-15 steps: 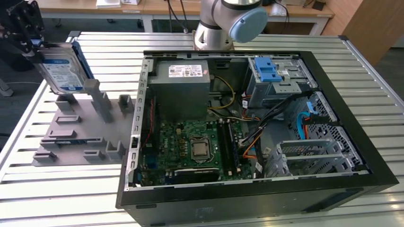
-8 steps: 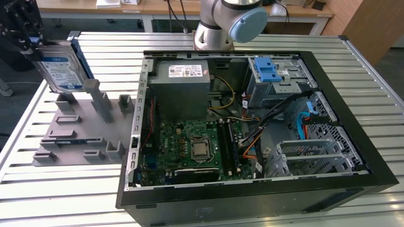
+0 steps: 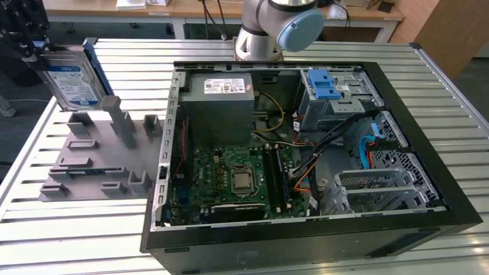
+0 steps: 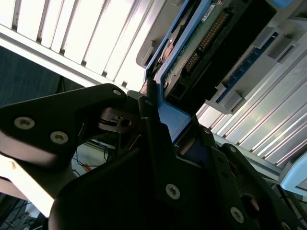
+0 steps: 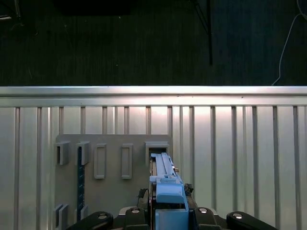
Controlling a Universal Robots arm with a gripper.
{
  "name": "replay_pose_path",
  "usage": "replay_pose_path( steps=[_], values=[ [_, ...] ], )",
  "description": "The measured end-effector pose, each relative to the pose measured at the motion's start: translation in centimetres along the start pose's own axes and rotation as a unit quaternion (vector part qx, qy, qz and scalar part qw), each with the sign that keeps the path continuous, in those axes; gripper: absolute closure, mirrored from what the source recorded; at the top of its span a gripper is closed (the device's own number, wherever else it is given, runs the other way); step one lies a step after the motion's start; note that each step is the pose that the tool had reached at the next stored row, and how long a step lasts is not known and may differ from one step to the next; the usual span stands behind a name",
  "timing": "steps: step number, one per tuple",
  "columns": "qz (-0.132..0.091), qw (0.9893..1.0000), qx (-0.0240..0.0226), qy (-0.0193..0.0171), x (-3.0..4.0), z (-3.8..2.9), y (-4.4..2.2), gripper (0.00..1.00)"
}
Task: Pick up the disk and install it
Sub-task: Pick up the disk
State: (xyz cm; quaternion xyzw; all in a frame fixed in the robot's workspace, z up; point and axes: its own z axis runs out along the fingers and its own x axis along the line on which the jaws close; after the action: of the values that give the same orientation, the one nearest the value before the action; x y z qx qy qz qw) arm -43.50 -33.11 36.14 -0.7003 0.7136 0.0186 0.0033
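Where the disk [image 3: 73, 80] hangs: at the exterior view's left, outside the computer case [image 3: 428, 189] and over the far end of the grey holder [image 3: 91, 172]. It stands on end and leans a little, with its label face toward the camera.
Gripper [image 3: 34, 48]: closed on the upper end of the disk. In the second wrist view its black fingers [image 4: 149, 134] press a blue side rail [image 4: 172, 122] between them.
Disk against holder: in the first wrist view the lower end lies just by the holder's rear slot [image 5: 156, 148]. Whether the two touch cannot be told.
Writing on the disk: a blue-and-white label [image 3: 68, 86] covers most of the silver face. Its lines of print cannot be made out.
Disk underside: the second wrist view shows a green circuit board with a row of connector pins [image 4: 206, 36].
Power supply [image 3: 221, 109]: a grey box at the far side of the case, toward the exterior view's left.
Writing on the power supply: a white sticker [image 3: 225, 86] with dark print that cannot be read.
Blue latch [image 3: 324, 86]: a ridged plastic piece on the drive bay at the far side of the case, toward the exterior view's right.
Motherboard [image 3: 229, 183]: green, flat on the case floor, with the processor socket [image 3: 243, 180] near its middle.
Cables: yellow and orange wires [image 3: 304, 170] run beside the motherboard, and a blue cable [image 3: 370, 143] runs nearer the exterior view's right.
Table [image 3: 77, 240]: slatted metal, bearing the case and the holder side by side.
Arm base [image 3: 275, 23]: grey with a pale blue cap, standing behind the case.
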Motion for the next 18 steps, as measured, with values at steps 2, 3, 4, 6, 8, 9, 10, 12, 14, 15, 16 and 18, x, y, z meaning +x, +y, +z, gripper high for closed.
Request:
replay_pose_path(
  steps=[2, 3, 4, 6, 8, 9, 10, 12, 14, 15, 16, 18],
  values=[
    [0.000, 1.0000, 0.0000, 0.0000, -0.01, -0.15, 0.00, 0.64],
    [0.000, 1.0000, 0.0000, 0.0000, -0.01, -0.22, 0.00, 0.64],
    [0.000, 1.0000, 0.0000, 0.0000, -0.01, -0.30, 0.00, 0.64],
    [0.000, 1.0000, 0.0000, 0.0000, -0.01, -0.43, 0.01, 0.64],
    [0.000, 1.0000, 0.0000, 0.0000, -0.02, -0.56, 0.01, 0.64],
    [0.000, 1.0000, 0.0000, 0.0000, -0.02, -0.63, 0.01, 0.64],
    [0.000, 1.0000, 0.0000, 0.0000, -0.02, -0.71, 0.01, 0.64],
    [0.000, 1.0000, 0.0000, 0.0000, -0.03, -0.85, 0.02, 0.64],
    [0.000, 1.0000, 0.0000, 0.0000, -0.03, -1.00, 0.02, 0.64],
    [0.000, 1.0000, 0.0000, 0.0000, -0.03, -1.08, 0.02, 0.64],
    [0.000, 1.0000, 0.0000, 0.0000, -0.04, -1.16, 0.02, 0.64],
    [0.000, 1.0000, 0.0000, 0.0000, -0.04, -1.33, 0.03, 0.64]
  ],
)
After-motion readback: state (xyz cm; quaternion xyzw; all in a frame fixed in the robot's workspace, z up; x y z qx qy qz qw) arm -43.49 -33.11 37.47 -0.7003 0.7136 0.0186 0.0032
